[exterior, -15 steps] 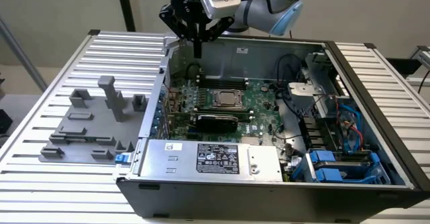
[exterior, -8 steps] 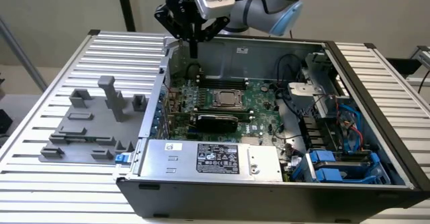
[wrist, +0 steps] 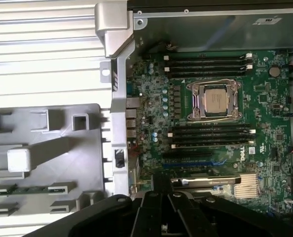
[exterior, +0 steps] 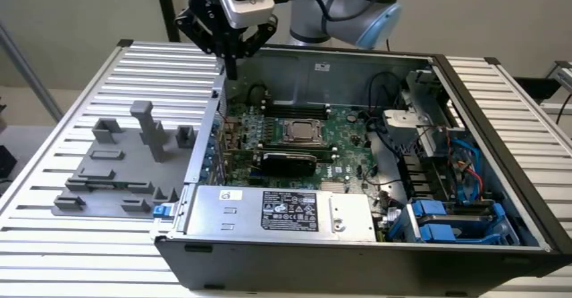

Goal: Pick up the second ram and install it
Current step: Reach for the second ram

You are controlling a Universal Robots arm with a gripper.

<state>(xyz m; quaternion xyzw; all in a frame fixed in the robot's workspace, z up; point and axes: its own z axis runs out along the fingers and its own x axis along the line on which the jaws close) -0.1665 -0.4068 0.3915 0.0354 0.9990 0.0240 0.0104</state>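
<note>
The second ram [wrist: 30,189] is a thin green strip lying edge-on in a slot of the grey fixture [wrist: 82,163], which sits on the slatted table outside the computer case. My gripper [exterior: 232,72] hangs above the case's rear corner on the exterior view's left, over the case wall and apart from the fixture [exterior: 107,177]. Its dark fingers [wrist: 161,178] meet in one narrow tip, shut with nothing between them. On the green motherboard [wrist: 265,108], dark memory slots [wrist: 205,61] run on both sides of the CPU socket [wrist: 214,100].
The open case [exterior: 500,151] holds a power supply [exterior: 281,214] at the front, blue drive bays [exterior: 447,224] and loose cables [exterior: 402,157]. A tall grey post [exterior: 150,127] rises from the fixture. A small white block [wrist: 18,160] rests on the fixture. The metal case wall [wrist: 118,98] separates fixture and motherboard.
</note>
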